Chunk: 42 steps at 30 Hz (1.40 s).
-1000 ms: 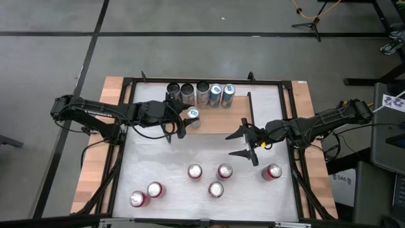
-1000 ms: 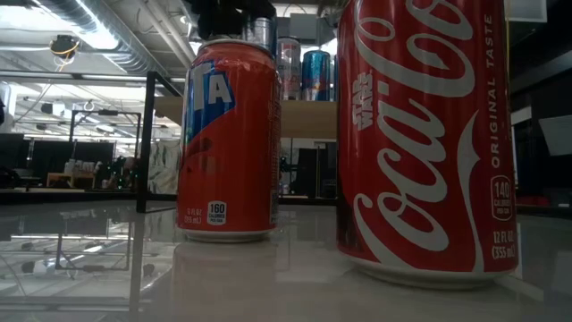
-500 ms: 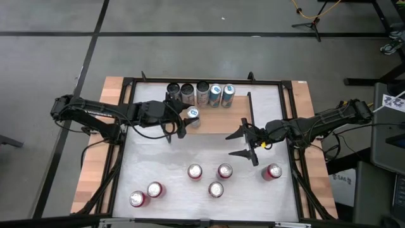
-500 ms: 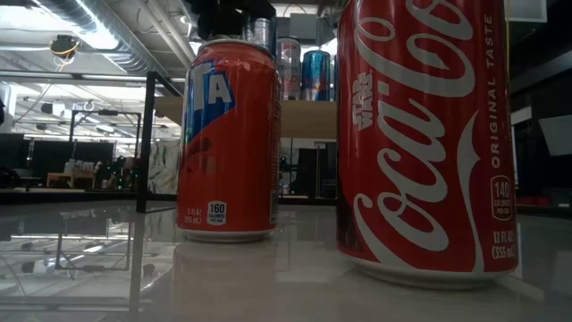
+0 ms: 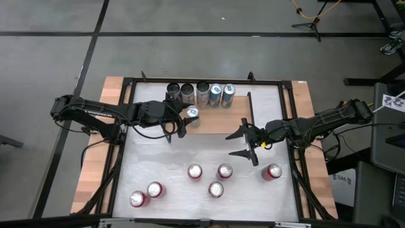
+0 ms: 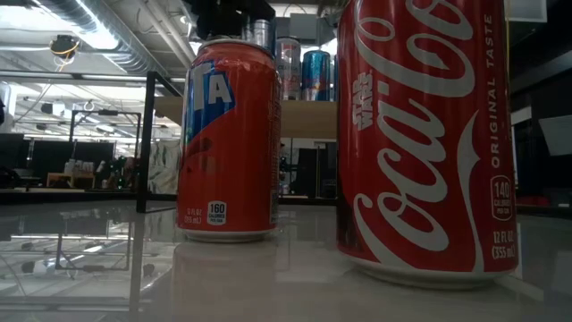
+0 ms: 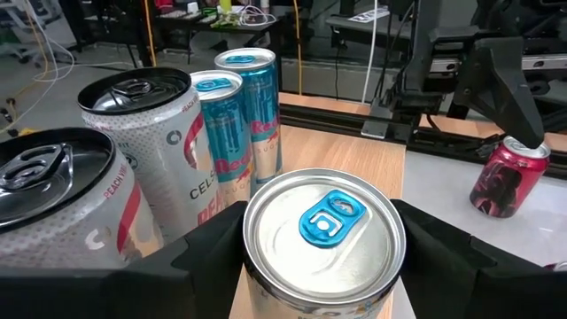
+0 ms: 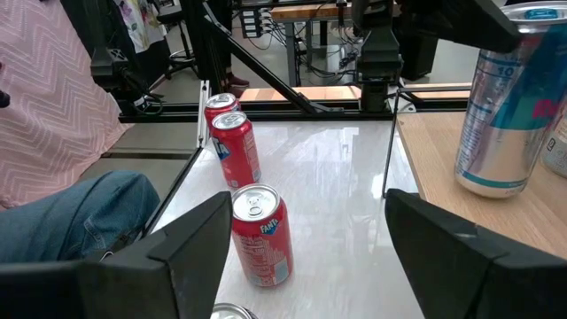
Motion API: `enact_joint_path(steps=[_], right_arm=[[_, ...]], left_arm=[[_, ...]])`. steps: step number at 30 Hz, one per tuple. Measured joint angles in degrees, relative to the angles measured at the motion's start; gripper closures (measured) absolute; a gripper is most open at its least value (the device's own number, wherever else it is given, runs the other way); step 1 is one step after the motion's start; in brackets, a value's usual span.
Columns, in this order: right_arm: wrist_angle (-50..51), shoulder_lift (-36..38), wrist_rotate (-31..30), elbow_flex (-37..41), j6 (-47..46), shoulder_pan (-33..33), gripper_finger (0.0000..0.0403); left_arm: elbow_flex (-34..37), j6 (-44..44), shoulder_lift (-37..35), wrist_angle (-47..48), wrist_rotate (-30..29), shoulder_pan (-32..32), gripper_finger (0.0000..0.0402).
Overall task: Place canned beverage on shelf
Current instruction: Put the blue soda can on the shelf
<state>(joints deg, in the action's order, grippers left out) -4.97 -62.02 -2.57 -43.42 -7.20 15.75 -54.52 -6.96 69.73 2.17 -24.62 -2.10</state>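
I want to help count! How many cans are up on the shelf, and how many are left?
Five cans stand in a row on the shelf. The left gripper holds a sixth, blue-tabbed can at the plank. Six red cans wait on the table; the right gripper is open, empty.

White table top [image 5: 158, 158], glossy, with bare wood strips [image 5: 92, 171] along the 9 and 3 o'clock edges. A black tube frame [image 5: 202, 81] rings it. Grey floor [image 5: 190, 38] around it, dark tape line [image 5: 95, 31] running off at 11 o'clock. Tripod legs [image 5: 313, 24] and an orange cable [image 5: 310, 9] at 1 o'clock. Dark equipment [image 5: 386, 152] at 3 o'clock. Right wrist view: a seated person, pink shirt [image 8: 62, 115], jeans [image 8: 80, 213], just off the table edge. Low view: ceiling ducts [image 6: 116, 36] in the room behind.
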Motion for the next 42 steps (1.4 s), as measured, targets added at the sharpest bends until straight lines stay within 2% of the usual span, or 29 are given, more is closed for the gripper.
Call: enact_joint_path(steps=[21, 30, 38, 42], right_arm=[[0.02, 0.0, -0.01, 0.0, 0.0, -0.02, 0.0116], [0.02, 0.0, 0.0, 0.0, 0.0, -0.02, 0.0116], [0.02, 0.0, 0.0, 0.0, 0.0, 0.0, 0.0116], [0.01, 0.0, 0.0, 0.0, 0.0, -0.01, 0.0116]], left_arm=[[-0.09, -0.11, -0.02, 2.36, -0.06, -0.06, 0.0158], [-0.09, 0.09, -0.02, 2.14, 1.81, -0.06, 0.0157], [-0.09, 0.51, -0.02, 2.08, 1.21, -0.06, 0.0103], [-0.09, 0.52, -0.02, 2.07, 1.21, -0.08, 0.0091]])
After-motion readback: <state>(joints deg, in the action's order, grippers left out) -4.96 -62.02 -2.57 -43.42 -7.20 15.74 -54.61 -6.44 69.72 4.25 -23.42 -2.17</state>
